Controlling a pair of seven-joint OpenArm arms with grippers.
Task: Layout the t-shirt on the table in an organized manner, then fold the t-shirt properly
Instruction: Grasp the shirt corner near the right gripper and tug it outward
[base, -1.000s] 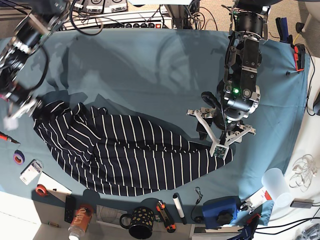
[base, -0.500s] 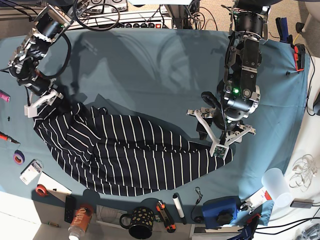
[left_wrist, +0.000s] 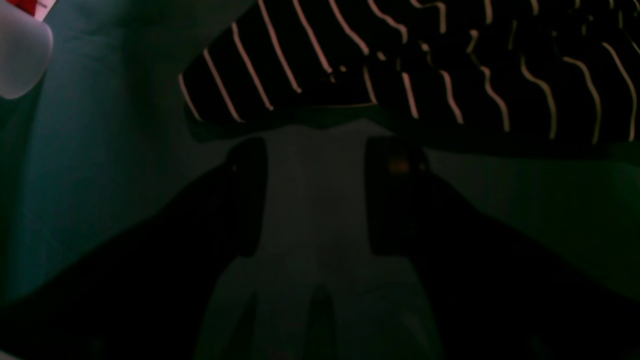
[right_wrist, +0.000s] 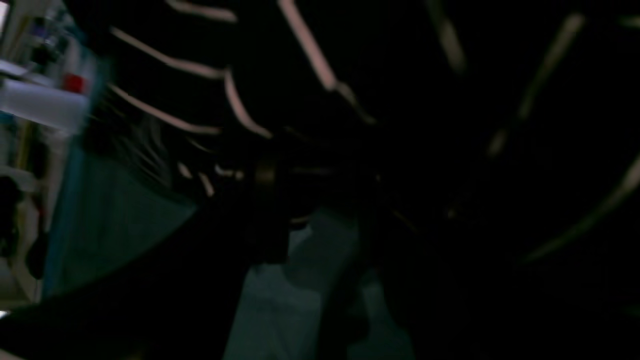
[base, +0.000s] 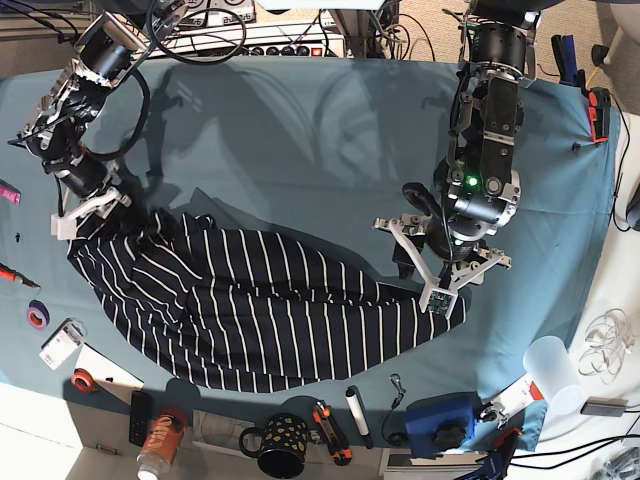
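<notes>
A: Where does the t-shirt lie?

B: Bunched along the table's near edge, toward its left corner.

A: And the grippers?

B: The left gripper stands spread, empty, at the hem. The right gripper is empty too.

A: The risk?

B: Closing short of the hem would likely catch only air.

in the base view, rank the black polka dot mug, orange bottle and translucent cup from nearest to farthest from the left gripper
1. Translucent cup, right of and below the left gripper.
2. Polka dot mug, bottom edge, centre.
3. Orange bottle, bottom edge, far left.
</notes>
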